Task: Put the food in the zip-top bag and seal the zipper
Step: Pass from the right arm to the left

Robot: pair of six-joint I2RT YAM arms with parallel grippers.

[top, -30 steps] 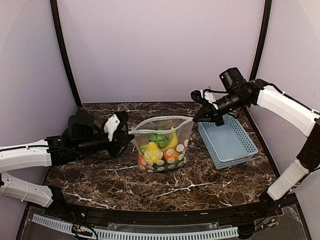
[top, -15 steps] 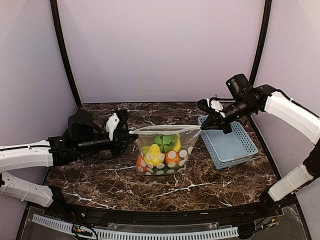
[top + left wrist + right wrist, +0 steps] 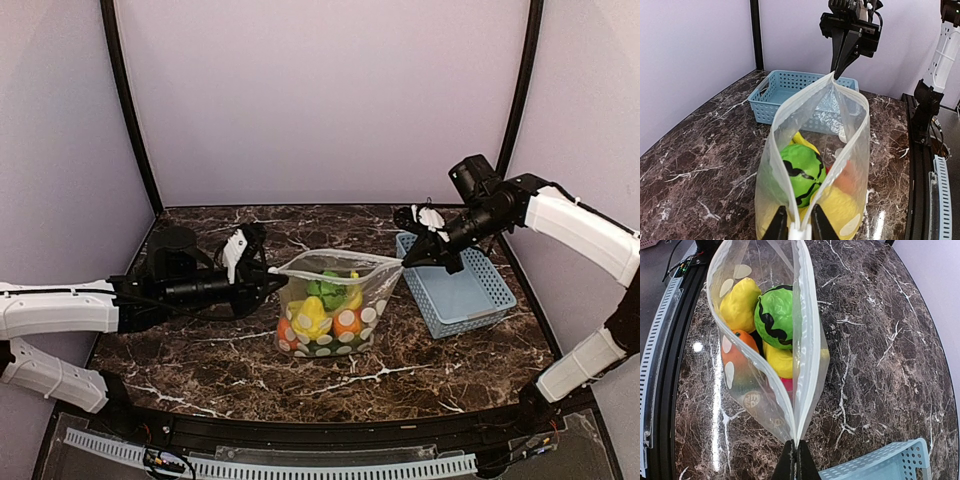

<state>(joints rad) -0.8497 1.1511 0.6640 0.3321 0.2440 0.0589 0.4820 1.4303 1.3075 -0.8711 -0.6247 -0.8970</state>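
Note:
The zip-top bag (image 3: 335, 320) hangs over the middle of the table, strung between both grippers. My left gripper (image 3: 268, 272) (image 3: 799, 206) is slightly open around the left end of the zipper (image 3: 776, 169). At the opposite corner my right gripper (image 3: 405, 262) (image 3: 797, 441) is shut on the bag (image 3: 812, 365). The mouth bows open between them. Inside lies the food: a green striped ball (image 3: 800, 170) (image 3: 774, 315), a yellow piece (image 3: 740, 302), an orange ball (image 3: 737, 362) and a bit of red (image 3: 787, 385).
A light-blue slotted basket (image 3: 460, 285) (image 3: 772, 100) stands on the marble table at the right, just below and behind my right gripper. Lilac walls close in the back and both sides. A black rail runs along the near edge (image 3: 660, 405).
My right gripper has drawn its corner rightward and lower. My left gripper has moved right, toward the bag. The mouth went taut, then bowed open again.

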